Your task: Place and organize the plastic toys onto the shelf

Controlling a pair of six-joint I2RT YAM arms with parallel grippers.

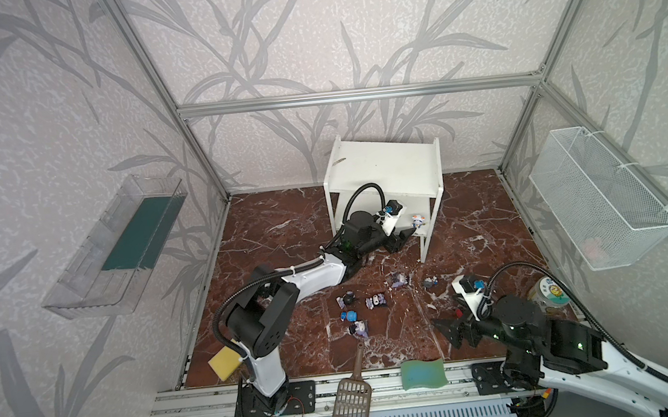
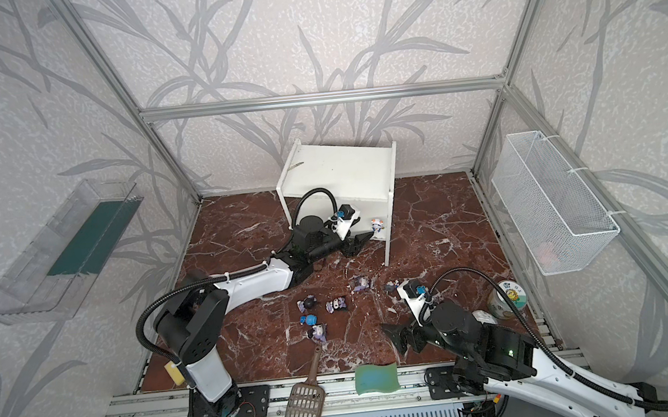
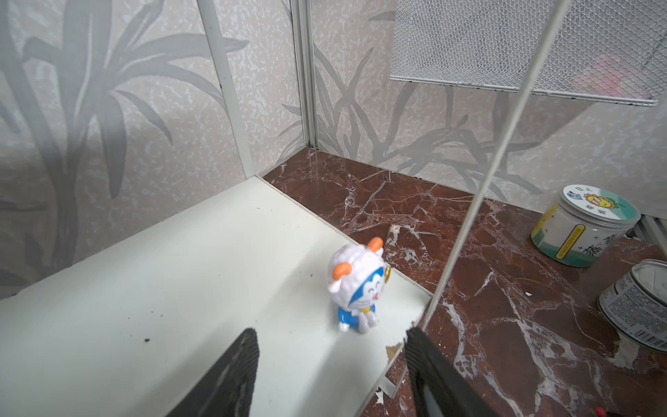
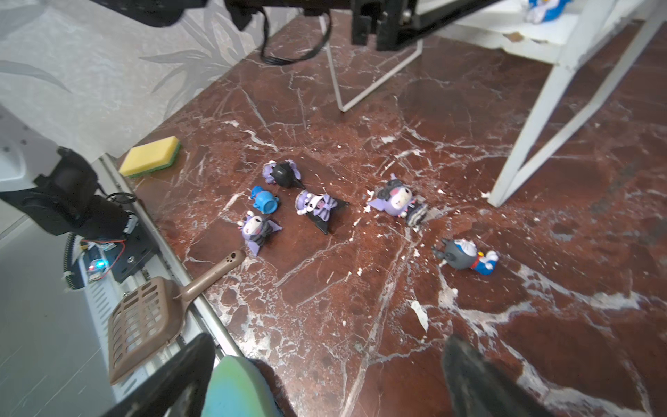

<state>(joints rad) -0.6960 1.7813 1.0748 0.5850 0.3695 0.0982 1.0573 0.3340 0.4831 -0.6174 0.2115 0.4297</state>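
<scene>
The white shelf stands at the back of the marble floor. A white-headed blue toy stands upright near the corner of its lower board, seen too in both top views. My left gripper is open just short of it, with nothing between the fingers. Several toys lie on the floor: purple ones, a blue one and a grey-headed one. My right gripper hovers open and empty over bare floor, in front of them.
A brown scoop and a green wavy sponge lie on the front rail, a yellow sponge by the left arm's base. A jar and a tin can stand at right. Wire basket and clear tray hang on the walls.
</scene>
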